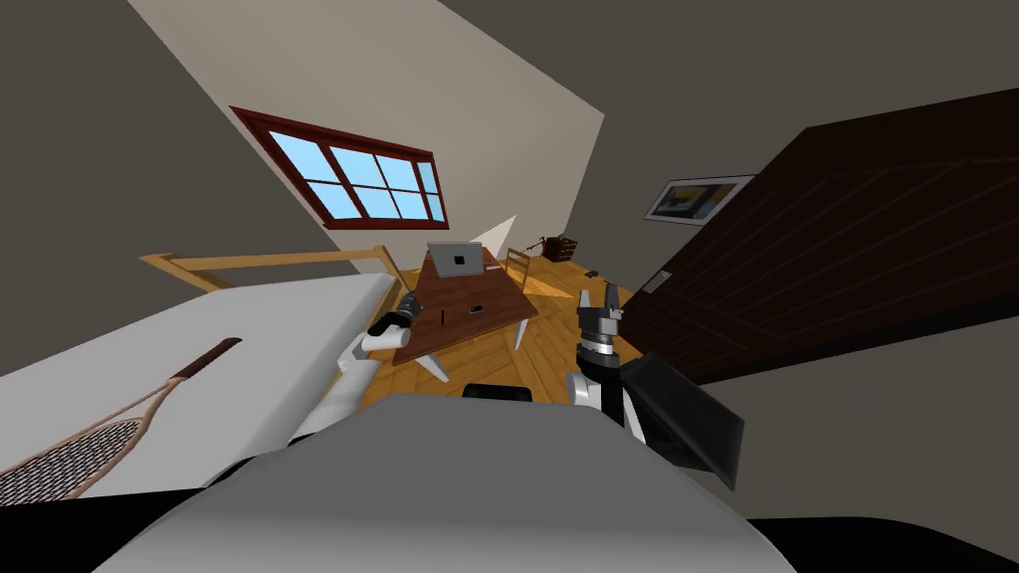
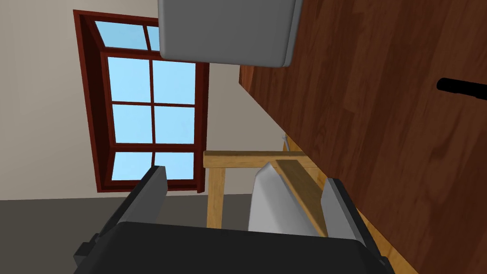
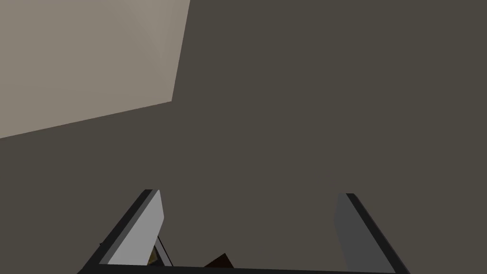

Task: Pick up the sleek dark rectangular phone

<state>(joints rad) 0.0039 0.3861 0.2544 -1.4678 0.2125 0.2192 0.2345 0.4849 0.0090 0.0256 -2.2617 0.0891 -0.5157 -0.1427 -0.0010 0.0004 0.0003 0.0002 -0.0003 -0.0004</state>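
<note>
Left gripper open, empty | right gripper open, empty | flat dark phone on wood-grain table

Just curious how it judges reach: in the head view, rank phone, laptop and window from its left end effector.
From the left end effector:
1. Phone, on the table beside it.
2. Laptop, at the far end.
3. Window, beyond.

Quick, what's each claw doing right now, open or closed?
Left claw: open, holding nothing.
Right claw: open, holding nothing.
</note>
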